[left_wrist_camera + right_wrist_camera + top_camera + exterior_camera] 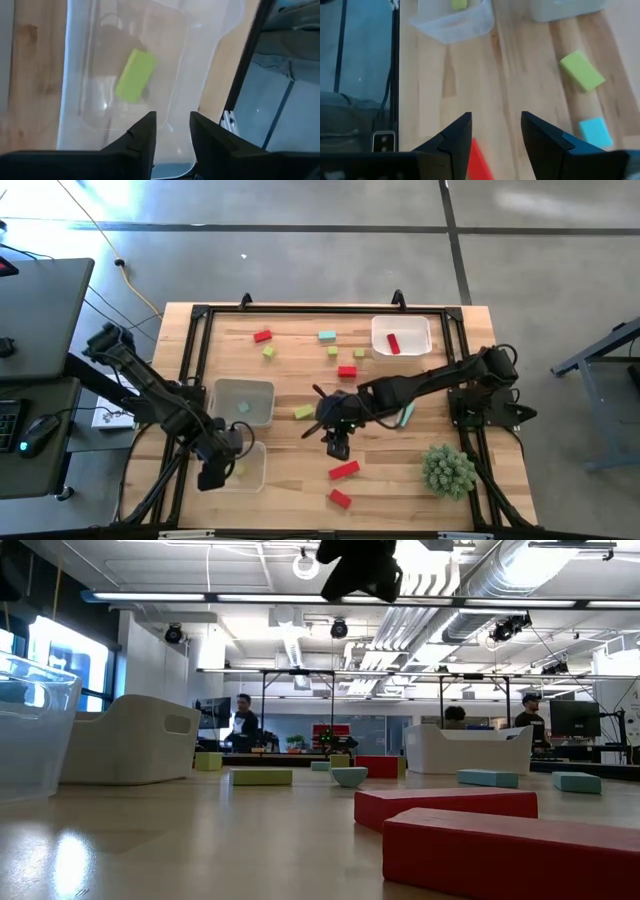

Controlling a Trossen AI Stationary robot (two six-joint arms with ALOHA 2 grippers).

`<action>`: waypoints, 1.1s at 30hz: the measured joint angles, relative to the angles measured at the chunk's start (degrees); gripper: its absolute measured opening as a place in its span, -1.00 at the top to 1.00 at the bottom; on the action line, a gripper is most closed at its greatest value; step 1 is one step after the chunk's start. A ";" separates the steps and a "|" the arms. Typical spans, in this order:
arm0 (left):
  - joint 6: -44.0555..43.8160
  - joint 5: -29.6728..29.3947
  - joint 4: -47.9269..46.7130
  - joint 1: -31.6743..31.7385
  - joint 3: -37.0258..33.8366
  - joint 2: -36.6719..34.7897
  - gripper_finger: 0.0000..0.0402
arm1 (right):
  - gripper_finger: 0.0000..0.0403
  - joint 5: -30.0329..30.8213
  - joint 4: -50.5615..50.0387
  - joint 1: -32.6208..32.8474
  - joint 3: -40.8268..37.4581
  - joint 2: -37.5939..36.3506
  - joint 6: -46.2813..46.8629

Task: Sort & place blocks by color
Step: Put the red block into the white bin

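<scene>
A red bar (520, 855) lies nearest, loose on the desk (290, 480). At left, the left hand (172, 130) hangs spread and empty over a tray (75, 75) where a green block (135, 75) lies. Mid-desk, the right hand (495, 131), also spread and empty, hovers above another red block (479, 161); coming down off-centre could knock it away.

A wooden desk (300, 480) with a black frame is seen from above. Three trays rest on it: one at the far right (401, 336), one at the left (244, 402), one at the near left (245, 465). Loose blocks are scattered on the bare wood: red ones (344, 470), teal ones (327, 336) and yellow-green ones (303, 412). A spiky green plant ball (448, 470) sits at the near right corner.
</scene>
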 joint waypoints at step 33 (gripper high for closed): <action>-7.11 -13.00 28.91 0.59 0.02 -4.16 0.39 | -0.12 3.42 -8.65 11.88 -0.17 12.81 -18.05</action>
